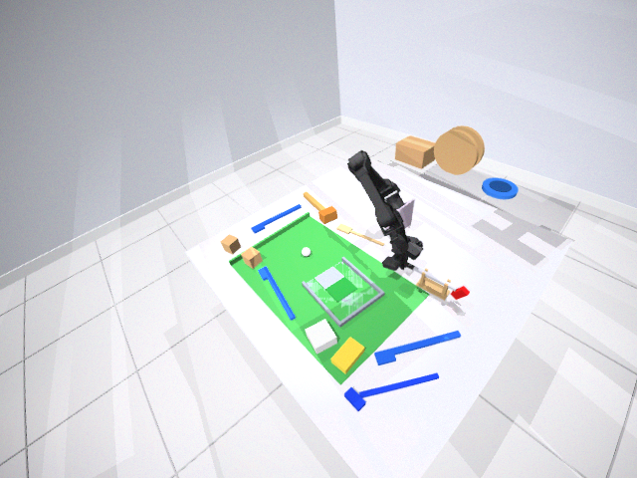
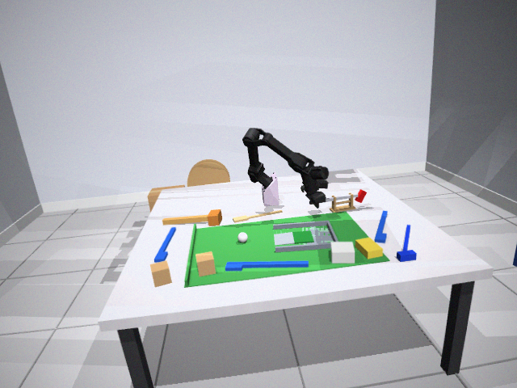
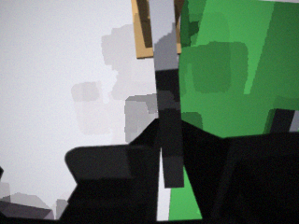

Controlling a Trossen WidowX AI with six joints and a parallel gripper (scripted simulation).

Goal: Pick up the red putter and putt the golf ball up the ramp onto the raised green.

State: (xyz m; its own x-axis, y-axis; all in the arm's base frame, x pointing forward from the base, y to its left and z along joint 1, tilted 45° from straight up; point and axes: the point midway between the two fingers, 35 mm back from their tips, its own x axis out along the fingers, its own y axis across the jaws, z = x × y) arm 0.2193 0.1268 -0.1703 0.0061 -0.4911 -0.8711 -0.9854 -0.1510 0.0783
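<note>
1. Your gripper (image 2: pixel 316 201) sits low at the right-centre of the exterior view, just off the far edge of the green mat (image 2: pixel 258 250). Its jaws are closed on the dark grip end of the red putter (image 2: pixel 350 196).

2. In the wrist view the putter shaft (image 3: pixel 167 93) runs straight up the middle of the frame, dark near the bottom and pale grey toward the top, with the black fingers pressed to either side of it.

3. The putter lies across a small wooden rack (image 1: pixel 434 285) in the top view, right of centre. Its red head (image 1: pixel 459 292) projects past the rack's far side, away from the gripper.

4. You will find the golf ball (image 2: pixel 242 237) on the mat, left of centre in the exterior view, well apart from the gripper and the putter.

5. The raised green (image 1: pixel 339 290) sits inside a grey frame (image 1: pixel 342 298) at the middle of the mat, with a pale ramp (image 1: pixel 327 278) on the side toward the ball.

6. On the mat you also have a blue bar (image 2: pixel 266 264), a tan block (image 2: pixel 205 263), a white block (image 2: pixel 342 251) and a yellow block (image 2: pixel 368 247).

7. Off the mat on the table (image 2: pixel 292 292) lie an orange mallet (image 2: pixel 192 217), a pale spatula (image 2: pixel 256 216), three more blue putters (image 2: pixel 165 245) (image 2: pixel 380 227) (image 2: pixel 405 244) and a second tan block (image 2: pixel 161 273).
</note>
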